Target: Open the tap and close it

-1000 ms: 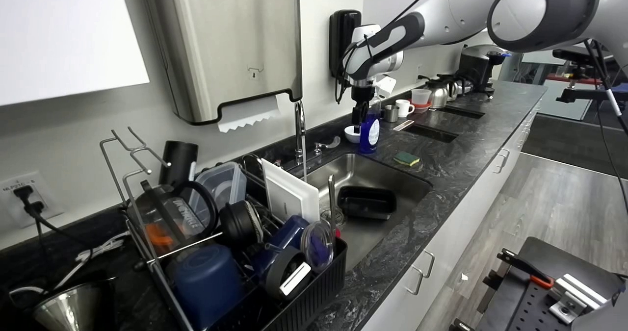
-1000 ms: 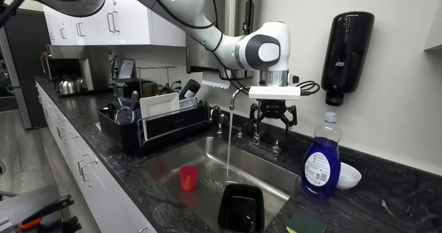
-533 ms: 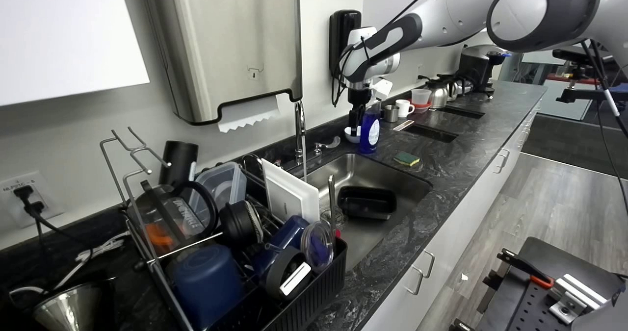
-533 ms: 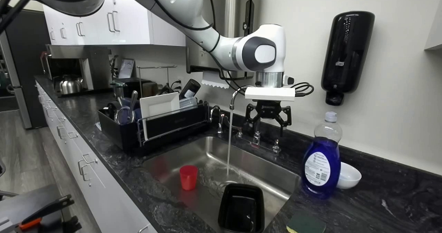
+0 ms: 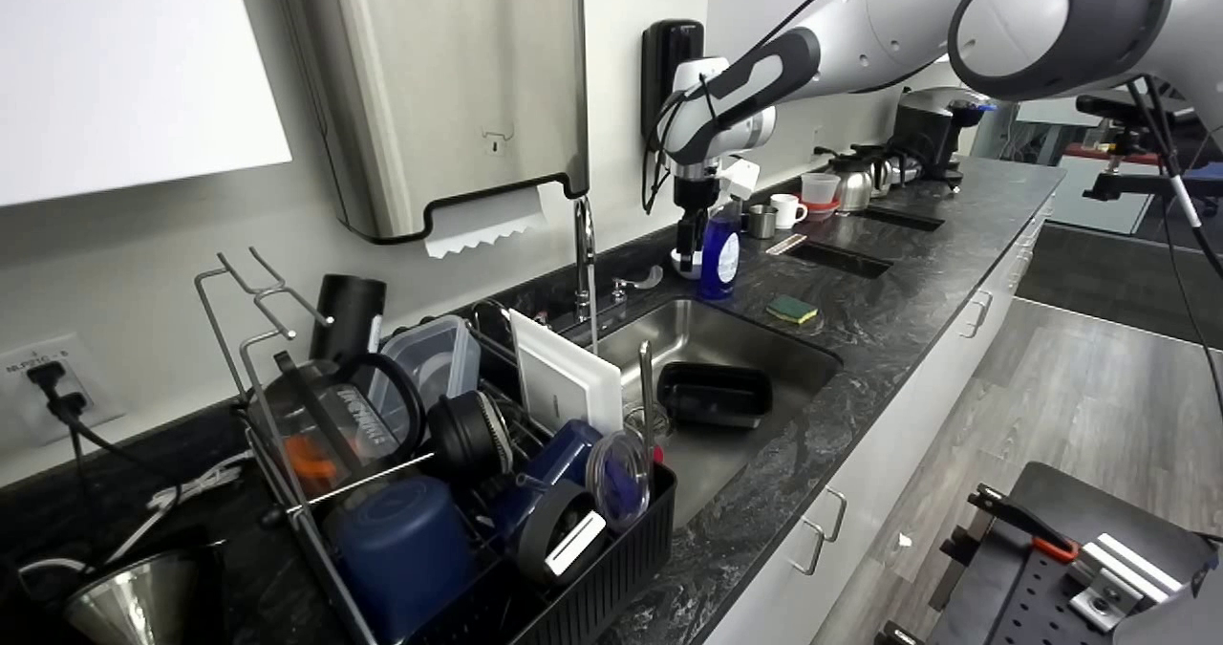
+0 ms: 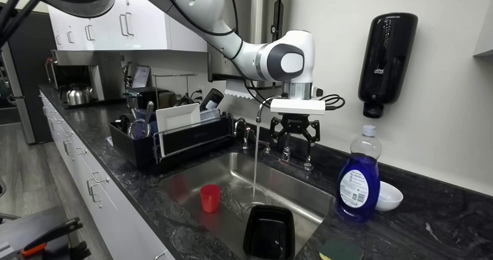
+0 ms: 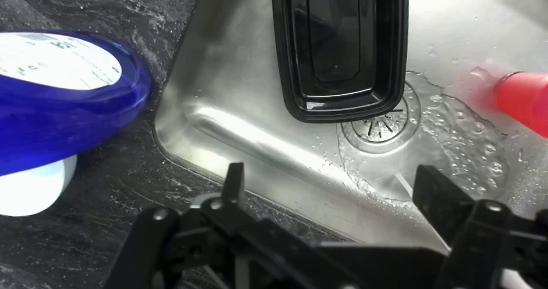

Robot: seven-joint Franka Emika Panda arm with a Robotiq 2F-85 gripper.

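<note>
The tap is a slim chrome faucet with a thin curved neck, seen in both exterior views (image 5: pixel 585 248) (image 6: pixel 259 113). Water (image 6: pixel 255 160) runs from its spout into the sink (image 6: pixel 231 158). A tap handle (image 6: pixel 308 163) stands at the right end of the tap base; a lever (image 5: pixel 650 278) also shows in an exterior view. My gripper (image 6: pixel 292 147) is open and points down, above the tap base, with one finger (image 6: pixel 309 149) just above that handle in this view; contact cannot be told. In the wrist view my gripper (image 7: pixel 332 172) has its fingers wide apart, with nothing held.
A blue soap bottle (image 6: pixel 356 190) and white bowl (image 6: pixel 389 196) stand beside the sink. A black container (image 6: pixel 269 229) and red cup (image 6: pixel 210 198) are in the sink. A dish rack (image 6: pixel 192 135) is left of the tap. A black dispenser (image 6: pixel 389 59) hangs on the wall.
My gripper has moved down and to the left in the last exterior view, bringing its right finger above the handle in that view. It stays open. The water keeps running.
</note>
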